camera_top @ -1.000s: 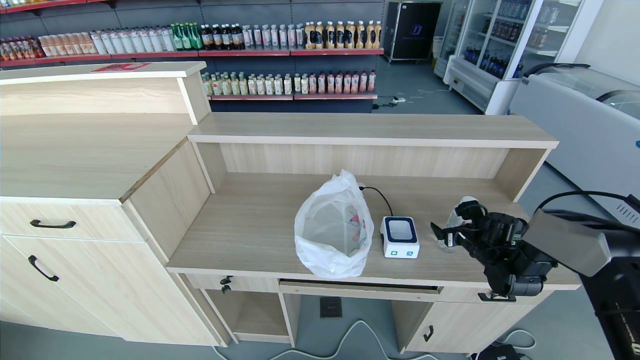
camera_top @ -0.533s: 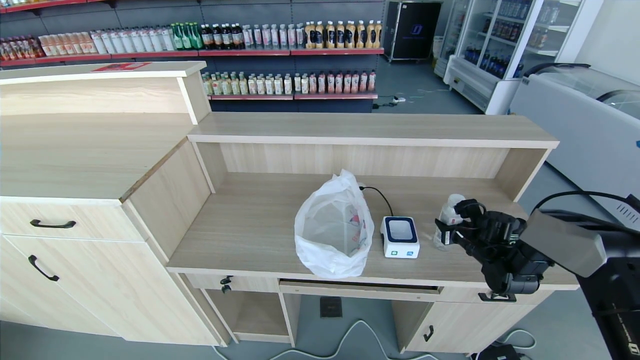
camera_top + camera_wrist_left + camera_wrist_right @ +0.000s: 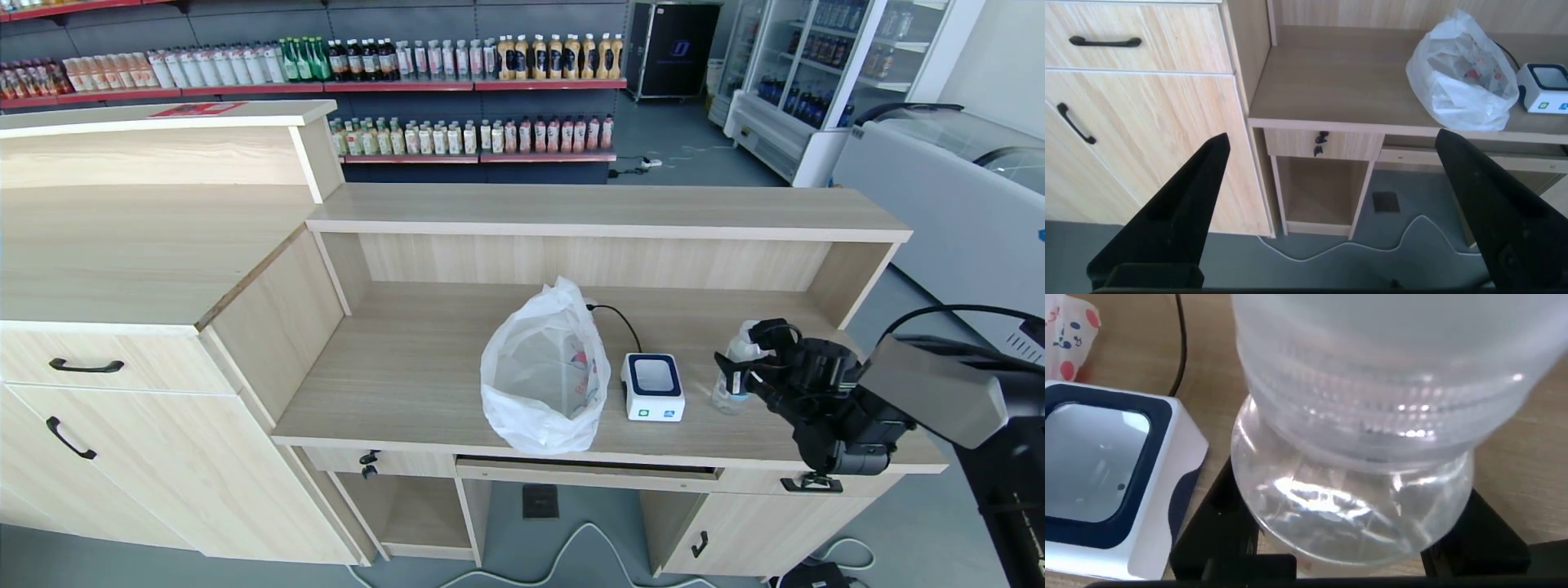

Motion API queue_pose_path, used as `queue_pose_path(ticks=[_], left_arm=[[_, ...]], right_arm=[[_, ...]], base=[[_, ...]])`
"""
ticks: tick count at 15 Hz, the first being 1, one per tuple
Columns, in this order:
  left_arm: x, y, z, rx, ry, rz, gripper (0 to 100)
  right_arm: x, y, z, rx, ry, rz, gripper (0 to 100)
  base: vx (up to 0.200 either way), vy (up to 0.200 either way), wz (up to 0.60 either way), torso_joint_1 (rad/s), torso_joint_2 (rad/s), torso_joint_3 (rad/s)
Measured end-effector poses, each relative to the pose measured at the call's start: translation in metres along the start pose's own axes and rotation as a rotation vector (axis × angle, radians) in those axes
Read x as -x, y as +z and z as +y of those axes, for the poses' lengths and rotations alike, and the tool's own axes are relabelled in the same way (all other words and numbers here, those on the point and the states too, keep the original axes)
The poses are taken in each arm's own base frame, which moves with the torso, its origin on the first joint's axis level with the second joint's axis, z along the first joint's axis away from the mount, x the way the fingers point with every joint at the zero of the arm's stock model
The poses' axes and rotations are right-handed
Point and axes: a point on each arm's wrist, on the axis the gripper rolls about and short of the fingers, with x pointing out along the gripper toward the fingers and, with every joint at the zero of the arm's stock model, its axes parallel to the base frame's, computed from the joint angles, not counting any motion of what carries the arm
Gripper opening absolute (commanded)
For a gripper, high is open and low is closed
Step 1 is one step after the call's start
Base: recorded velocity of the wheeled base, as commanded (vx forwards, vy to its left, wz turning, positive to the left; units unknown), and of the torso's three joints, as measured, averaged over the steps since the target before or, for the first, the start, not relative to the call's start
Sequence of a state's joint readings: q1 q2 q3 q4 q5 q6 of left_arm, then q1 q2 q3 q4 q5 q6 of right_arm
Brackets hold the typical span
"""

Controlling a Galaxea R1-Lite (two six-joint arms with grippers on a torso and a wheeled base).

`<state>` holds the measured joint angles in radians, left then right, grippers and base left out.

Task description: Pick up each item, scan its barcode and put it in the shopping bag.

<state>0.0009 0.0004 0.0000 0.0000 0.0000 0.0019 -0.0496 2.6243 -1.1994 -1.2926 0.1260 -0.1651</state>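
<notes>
Right gripper [image 3: 729,376] is closed on the clear bottle [image 3: 726,397] at the right end of the table [image 3: 408,367]. Its dark fingers [image 3: 1221,539] press the bottle's lower body from both sides in the right wrist view. The bottle stands nearly upright just beside the scanner [image 3: 652,385], on the side away from the bag. I cannot tell whether its base rests on the table or hangs just above it.

A second ago the bottle leaned with its cap farther from the scanner, and the finger on the scanner side stood a little off its wall. Half a second ago bottle and gripper had come slightly toward the scanner. Now both sit a touch farther back, and the bottle is straighter than at first.

The white shopping bag [image 3: 545,376] stands open-mouthed on the table, touching or nearly touching the scanner's other side, and neither has moved. A black cable [image 3: 618,320] runs from behind the bag to the scanner.

Left gripper [image 3: 1333,135] is held above table height, off the table's front and facing the cupboard [image 3: 1143,122], with its fingers spread wide and nothing between them.
</notes>
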Motion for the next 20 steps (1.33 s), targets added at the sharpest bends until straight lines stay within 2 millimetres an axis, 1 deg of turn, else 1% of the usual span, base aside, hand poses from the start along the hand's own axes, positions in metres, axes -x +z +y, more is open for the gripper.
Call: queue_pose_path(ticks=[1, 3, 4, 5, 7, 9, 10, 11, 13, 14, 16, 17, 18, 20], left_arm=[[0.000, 0.000, 0.000, 0.000, 0.000, 0.000, 100], [0.000, 0.000, 0.000, 0.000, 0.000, 0.000, 100], [0.000, 0.000, 0.000, 0.000, 0.000, 0.000, 100], [0.000, 0.000, 0.000, 0.001, 0.000, 0.000, 100], [0.000, 0.000, 0.000, 0.000, 0.001, 0.000, 100], [0.000, 0.000, 0.000, 0.000, 0.001, 0.000, 100], [0.000, 0.000, 0.000, 0.000, 0.000, 0.000, 100], [0.000, 0.000, 0.000, 0.000, 0.000, 0.000, 100], [0.000, 0.000, 0.000, 0.000, 0.000, 0.000, 100], [0.000, 0.000, 0.000, 0.000, 0.000, 0.000, 100], [0.000, 0.000, 0.000, 0.000, 0.000, 0.000, 100], [0.000, 0.000, 0.000, 0.000, 0.000, 0.000, 100], [0.000, 0.000, 0.000, 0.000, 0.000, 0.000, 100], [0.000, 0.000, 0.000, 0.000, 0.001, 0.000, 100]], right_arm=[[0.003, 0.002, -0.001, -0.003, -0.003, 0.004, 0], [0.011, 0.019, -0.006, -0.037, -0.007, -0.005, 0], [0.017, 0.034, -0.008, -0.068, -0.007, -0.009, 0], [0.024, 0.053, -0.011, -0.112, -0.001, -0.008, 0], [0.046, 0.096, -0.016, -0.202, 0.036, 0.006, 0], [0.083, 0.153, -0.024, -0.285, 0.090, 0.014, 0], [0.109, 0.183, -0.027, -0.325, 0.126, 0.007, 0], [0.138, 0.211, -0.028, -0.365, 0.176, 0.003, 0], [0.196, 0.250, -0.024, -0.421, 0.311, -0.007, 0], [0.228, 0.265, -0.019, -0.439, 0.424, -0.016, 0], [0.280, 0.278, -0.006, -0.488, 0.657, 0.024, 0], [0.299, 0.282, 0.000, -0.517, 0.723, 0.042, 0], [0.311, 0.285, 0.004, -0.518, 0.771, 0.038, 0], [0.327, 0.282, 0.009, -0.513, 0.830, 0.039, 0]], base=[[0.000, 0.000, 0.00, 0.000, 0.00, 0.000], [0.000, 0.000, 0.00, 0.000, 0.00, 0.000], [0.000, 0.000, 0.00, 0.000, 0.00, 0.000], [0.000, 0.000, 0.00, 0.000, 0.00, 0.000], [0.000, 0.000, 0.00, 0.000, 0.00, 0.000], [0.000, 0.000, 0.00, 0.000, 0.00, 0.000], [0.000, 0.000, 0.00, 0.000, 0.00, 0.000], [0.000, 0.000, 0.00, 0.000, 0.00, 0.000], [0.000, 0.000, 0.00, 0.000, 0.00, 0.000], [0.000, 0.000, 0.00, 0.000, 0.00, 0.000], [0.000, 0.000, 0.00, 0.000, 0.00, 0.000], [0.000, 0.000, 0.00, 0.000, 0.00, 0.000], [0.000, 0.000, 0.00, 0.000, 0.00, 0.000], [0.000, 0.000, 0.00, 0.000, 0.00, 0.000]])
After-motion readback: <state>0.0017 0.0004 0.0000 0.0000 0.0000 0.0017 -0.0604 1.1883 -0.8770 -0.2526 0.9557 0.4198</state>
